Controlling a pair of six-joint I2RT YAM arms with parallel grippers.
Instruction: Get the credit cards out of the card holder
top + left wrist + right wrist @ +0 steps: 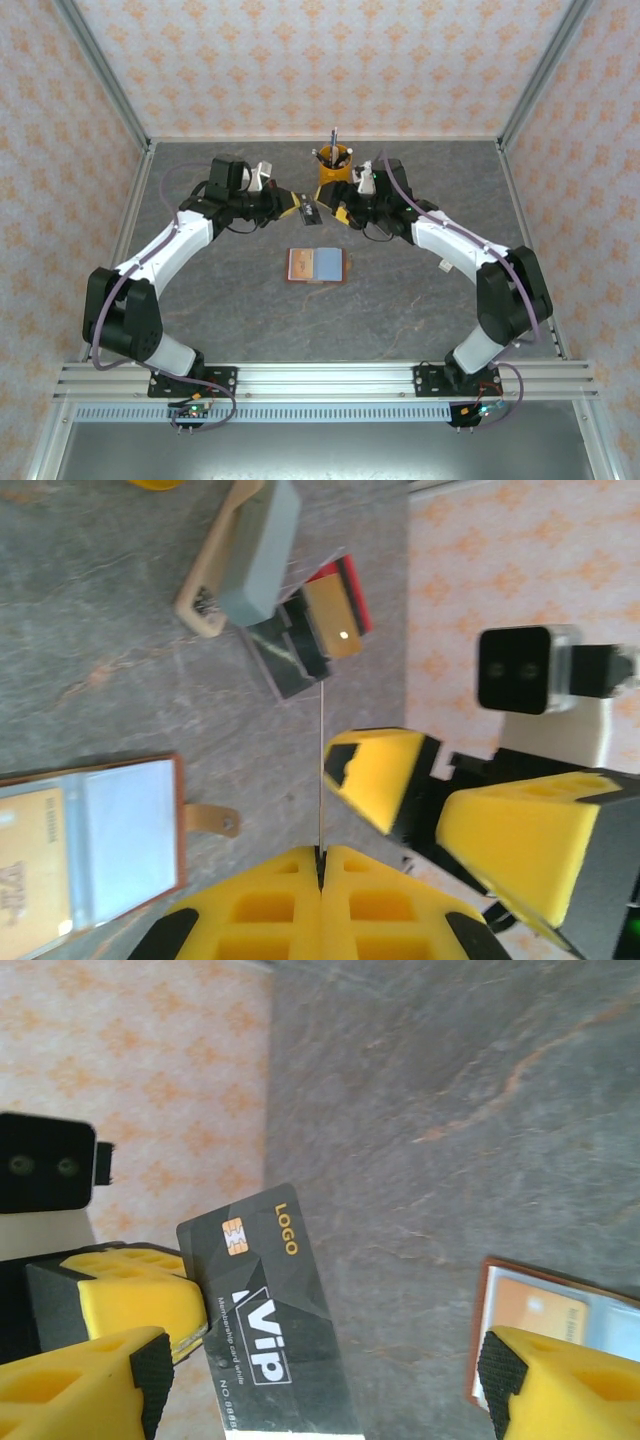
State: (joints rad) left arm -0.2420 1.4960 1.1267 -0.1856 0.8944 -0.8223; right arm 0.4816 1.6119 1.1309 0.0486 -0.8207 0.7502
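1. My left gripper (322,858) is pressed together on a black card (265,1310), pinching it by one long edge.
2. The card is held up in the air above the table (200,300), clear of the surface. From my left wrist it shows edge-on, as a thin line rising from between the yellow fingers.
3. My right wrist sees its face: a gold chip, "LOGO" and "VIP" in print.
4. My right gripper (322,1360) is spread wide. The card stands between its fingers, close beside one pad (150,1370). I cannot tell whether that pad touches it. The other finger is well apart from it.
5. From above, both grippers meet tip to tip over the back middle of the table.
6. The card holder (317,265) lies open and flat on the table, nearer my bases than the grippers, with its snap tab (212,820) sticking out at the side.
7. An orange card (535,1310) sits in one half of the holder. The other half shows pale grey-blue.
8. A yellow cup (333,165) with pens stands just behind the grippers.
9. On the table past my left fingers lie red and gold cards (335,615), overlapping, beside a pale block (258,550).
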